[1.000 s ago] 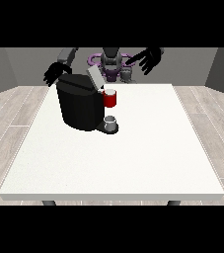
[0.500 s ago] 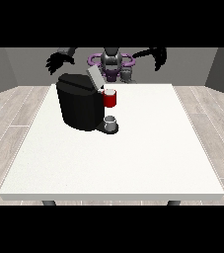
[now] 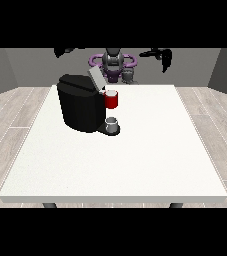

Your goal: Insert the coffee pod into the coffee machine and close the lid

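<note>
The robot [image 3: 113,64] is showing a grey rounded lower torso, wearing purple curved bands at its waist, with a black hand [image 3: 164,55] ending each dark arm

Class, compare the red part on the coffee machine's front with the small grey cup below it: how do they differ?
The red part is bright red and sits high on the coffee machine, beside the raised lid. The grey cup is dull grey, smaller, and rests low on the machine's base. Both are at the machine's front, one above the other.

A single raised front camera, set seemingly well back, faces the robot [image 3: 114,62] across the white table [image 3: 150,150].
</note>
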`<control>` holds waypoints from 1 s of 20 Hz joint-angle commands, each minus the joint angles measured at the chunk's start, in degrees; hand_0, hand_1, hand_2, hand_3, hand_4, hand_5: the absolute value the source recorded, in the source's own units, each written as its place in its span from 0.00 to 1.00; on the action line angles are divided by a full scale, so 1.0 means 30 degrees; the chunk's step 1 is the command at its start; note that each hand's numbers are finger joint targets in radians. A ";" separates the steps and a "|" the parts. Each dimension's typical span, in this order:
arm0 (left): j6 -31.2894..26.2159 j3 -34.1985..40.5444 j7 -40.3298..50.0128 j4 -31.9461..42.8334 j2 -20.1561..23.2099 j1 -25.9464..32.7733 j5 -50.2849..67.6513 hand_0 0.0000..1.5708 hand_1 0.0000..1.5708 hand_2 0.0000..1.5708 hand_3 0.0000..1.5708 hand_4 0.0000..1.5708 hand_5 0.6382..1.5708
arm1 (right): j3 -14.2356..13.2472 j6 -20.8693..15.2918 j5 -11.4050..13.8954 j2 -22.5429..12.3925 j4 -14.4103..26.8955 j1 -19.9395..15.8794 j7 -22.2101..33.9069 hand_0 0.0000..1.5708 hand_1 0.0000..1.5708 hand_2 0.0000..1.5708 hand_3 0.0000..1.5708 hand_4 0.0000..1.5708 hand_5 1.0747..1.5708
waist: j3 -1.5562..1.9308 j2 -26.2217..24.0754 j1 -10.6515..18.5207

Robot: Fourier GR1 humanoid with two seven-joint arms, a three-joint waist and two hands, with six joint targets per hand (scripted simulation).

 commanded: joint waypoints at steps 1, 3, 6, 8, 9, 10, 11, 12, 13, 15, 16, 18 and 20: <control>-0.0976 -0.0499 -0.0149 -0.1113 -0.0594 0.1946 0.0617 0.00 0.00 0.00 0.00 0.02 1.00 | 0.0245 0.0421 -0.0075 0.0001 -0.0430 -0.0165 0.0103 0.00 0.00 0.00 0.00 0.00 1.00 | 0.0007 -0.0242 0.1084; 0.0054 -0.0402 -0.0048 -0.1762 -0.0748 0.0690 0.0779 0.00 0.00 0.00 0.00 0.00 1.00 | 0.0470 0.0505 0.0266 0.0098 -0.0014 -0.1555 -0.0876 0.00 0.00 0.00 0.00 0.00 1.00 | 0.0010 0.1561 0.1352; 0.0295 -0.0594 -0.0370 -0.2687 -0.0619 0.1115 0.1107 0.00 0.00 0.00 0.00 0.13 1.00 | 0.1374 0.0748 0.0644 0.0193 -0.0895 -0.2531 0.0330 0.00 0.00 0.00 0.00 0.00 1.00 | 0.0001 0.2359 0.0473; 0.0847 -0.2283 0.0748 -0.3559 -0.1105 0.1683 0.2263 0.00 0.00 0.00 0.00 0.07 1.00 | 0.1137 0.0664 0.1042 -0.0171 0.0320 -0.3213 0.0745 0.00 0.00 0.00 0.00 0.15 1.00 | 0.0006 0.1742 0.1349; -0.0206 -0.1490 0.1830 -0.4486 -0.1084 0.1315 0.1942 0.00 0.00 0.00 0.00 0.07 1.00 | 0.1148 0.0591 0.1356 -0.0120 0.0498 -0.2888 -0.0067 0.00 0.00 0.00 0.00 0.15 1.00 | 0.0011 0.1868 0.1945; -0.0203 -0.2098 0.1613 -0.5150 -0.1115 0.2876 0.2417 0.00 0.00 0.00 0.00 0.00 1.00 | 0.0868 0.0997 0.0950 -0.0333 0.0452 -0.2833 0.0379 0.00 0.00 0.00 0.00 0.14 1.00 | 0.0009 0.1485 0.1863; -0.0440 -0.1550 0.0097 -0.4901 -0.0468 0.3524 0.2123 0.00 0.00 0.00 0.00 0.00 1.00 | 0.1084 0.1356 0.0786 -0.0112 -0.0217 -0.2705 -0.0391 0.00 0.00 0.00 0.00 0.10 1.00 | 0.0005 0.2567 0.1045; -0.0402 -0.1609 0.1248 -0.5706 -0.0603 0.3142 0.2550 0.00 0.00 0.00 0.00 0.00 1.00 | 0.1069 0.1119 0.1152 -0.0055 0.0412 -0.3172 -0.0612 0.00 0.00 0.00 0.00 0.00 1.00 | 0.0008 0.2683 0.1541; 0.0537 -0.1875 0.1112 -0.5959 -0.0984 0.3640 0.2148 0.00 0.00 0.00 0.00 0.00 1.00 | 0.2001 0.0850 0.1799 0.0286 -0.0310 -0.3221 0.0618 0.00 0.00 0.00 0.00 0.00 1.00 | 0.0004 0.2412 0.1019; -0.0331 -0.2031 0.2159 -0.6756 -0.1066 0.4276 0.3038 0.00 0.00 0.00 0.00 0.00 1.00 | 0.0979 0.1664 0.0696 -0.0182 0.0826 -0.3400 0.0786 0.00 0.00 0.00 0.00 0.00 1.00 | 0.0008 0.2302 0.1930; 0.1456 -0.3223 0.0996 -0.6409 -0.1121 0.4119 0.3311 0.00 0.00 0.00 0.00 0.00 1.00 | 0.1318 0.1141 0.0793 0.0455 0.0672 -0.4993 0.1509 0.00 0.00 0.00 0.00 0.00 1.00 | 0.0003 0.3125 0.1230; 0.0474 -0.2714 0.2335 -0.8137 -0.0868 0.4585 0.3660 0.00 0.00 0.00 0.00 0.00 1.00 | 0.0730 0.1476 0.0451 0.0400 0.0959 -0.4750 0.0556 0.00 0.00 0.00 0.00 0.00 1.00 | 0.0007 0.3386 0.1232; 0.1023 -0.2995 0.1353 -0.8002 -0.0838 0.4492 0.3131 0.00 0.00 0.00 0.00 0.00 1.00 | 0.0933 0.1434 0.0680 0.0627 0.1401 -0.5448 0.0231 0.00 0.00 0.00 0.00 0.00 1.00 | 0.0005 0.4404 0.1045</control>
